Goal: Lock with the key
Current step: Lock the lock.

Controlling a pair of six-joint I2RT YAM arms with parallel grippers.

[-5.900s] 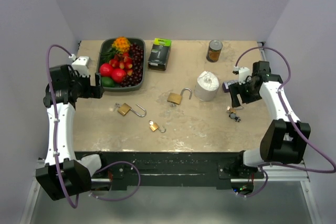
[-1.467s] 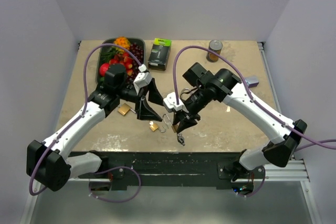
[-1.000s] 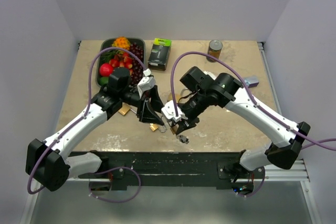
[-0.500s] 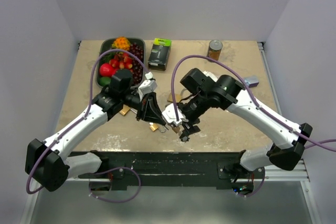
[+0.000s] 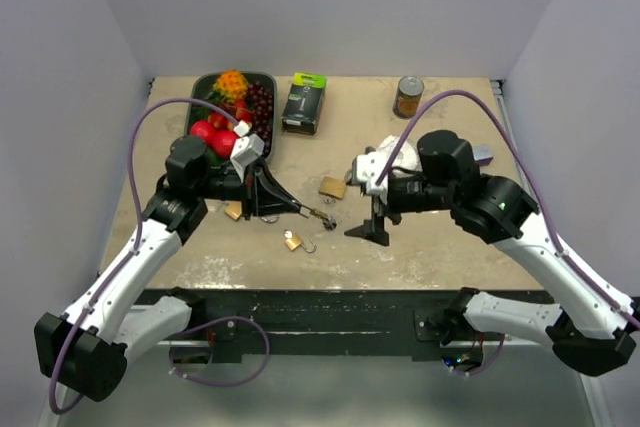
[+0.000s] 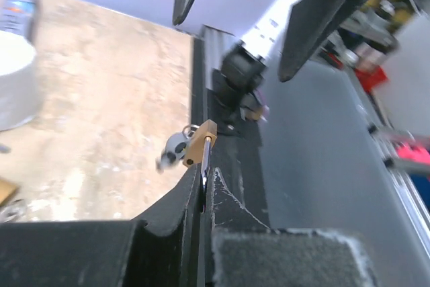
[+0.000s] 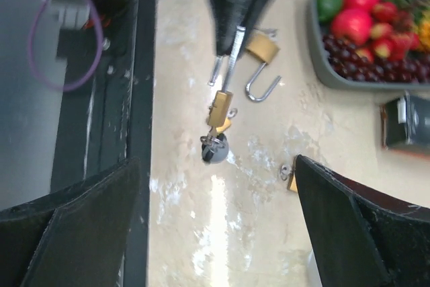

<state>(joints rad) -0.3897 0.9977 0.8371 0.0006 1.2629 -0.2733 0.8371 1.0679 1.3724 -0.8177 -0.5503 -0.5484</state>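
A small brass padlock [image 5: 318, 214] hangs in the air by its thin steel shackle, and my left gripper [image 5: 300, 209] is shut on that shackle. A grey-headed key [image 5: 328, 224] sticks out of the padlock's far end. In the left wrist view the left gripper [image 6: 205, 173] pinches the shackle, with the padlock [image 6: 200, 143] and key [image 6: 176, 147] just past the tips. My right gripper [image 5: 372, 219] stands wide open a little to the right, holding nothing. From the right wrist, the right gripper [image 7: 215, 226] faces the padlock [image 7: 220, 107] and key [image 7: 215, 147].
Loose brass padlocks lie on the table: one [image 5: 292, 241] below the held one, one [image 5: 333, 187] near the centre, one [image 5: 236, 210] by the left arm. At the back stand a fruit tray [image 5: 200, 112], a black box [image 5: 304, 102], a can [image 5: 408, 97] and a paper roll [image 5: 395, 152].
My right gripper has let go of the key, opened wide and drawn back to the right. The left gripper closed on the shackle and now holds the padlock alone, swung slightly back.
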